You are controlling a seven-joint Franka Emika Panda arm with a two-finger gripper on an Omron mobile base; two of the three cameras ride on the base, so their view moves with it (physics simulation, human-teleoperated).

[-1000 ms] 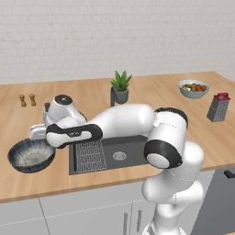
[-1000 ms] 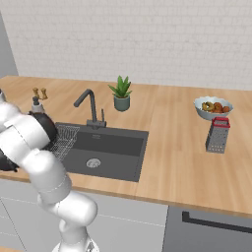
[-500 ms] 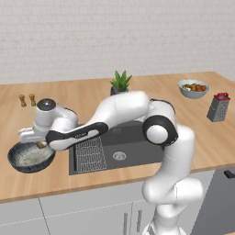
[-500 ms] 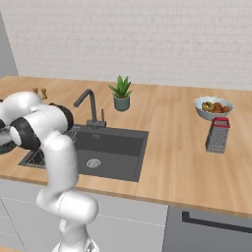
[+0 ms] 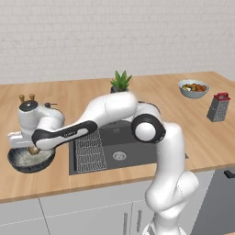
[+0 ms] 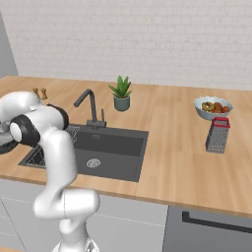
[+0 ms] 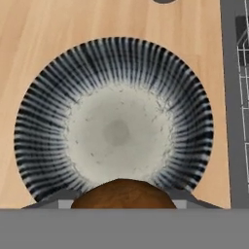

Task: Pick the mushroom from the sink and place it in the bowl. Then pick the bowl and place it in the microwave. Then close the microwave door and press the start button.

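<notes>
The tool grips the light, soft mushroom by its cap, directly over the bowl.

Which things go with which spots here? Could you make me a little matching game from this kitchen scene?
Things:
1. mushroom
2. bowl
3. grater
4. potted plant

Places:
A. behind the sink, by the faucet
B. on the counter left of the sink
C. in the claw, above the bowl
D. just in front of the light-blue food bowl

Pairs: 1-C, 2-B, 3-D, 4-A
</notes>
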